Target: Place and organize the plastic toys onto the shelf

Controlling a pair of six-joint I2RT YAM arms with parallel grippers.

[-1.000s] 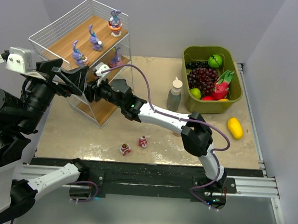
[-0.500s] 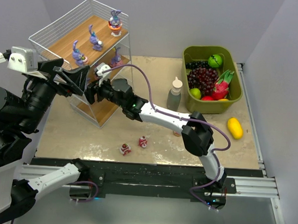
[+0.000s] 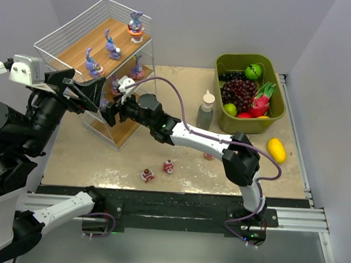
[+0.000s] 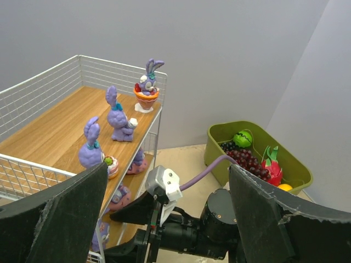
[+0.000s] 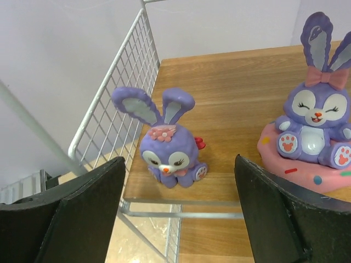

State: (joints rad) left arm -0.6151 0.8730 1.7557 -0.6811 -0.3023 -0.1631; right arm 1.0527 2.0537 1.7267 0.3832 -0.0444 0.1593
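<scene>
The shelf (image 3: 80, 47) stands at the back left, with three purple bunnies on its top board: one on an orange base (image 3: 136, 23) and two more (image 3: 112, 46) (image 3: 92, 62). My right gripper (image 3: 107, 112) is open at the middle tier. In the right wrist view a small bunny with a pink flower (image 5: 169, 150) stands free on the board between the open fingers (image 5: 60, 219). Next to it sits a bunny on a pink base (image 5: 315, 137). Two red-and-white toys (image 3: 147, 175) (image 3: 168, 166) lie on the table. My left gripper (image 3: 78, 86) hangs open and empty above the shelf's front.
An olive-green bin (image 3: 246, 124) of fake fruit sits at the back right. A small bottle (image 3: 205, 112) stands to its left and a yellow lemon (image 3: 276, 150) lies in front of it. The right arm stretches across the table's middle.
My right gripper has opened and let go of the flower bunny on the middle tier, then drawn back slightly to the right. The left arm has not moved.
</scene>
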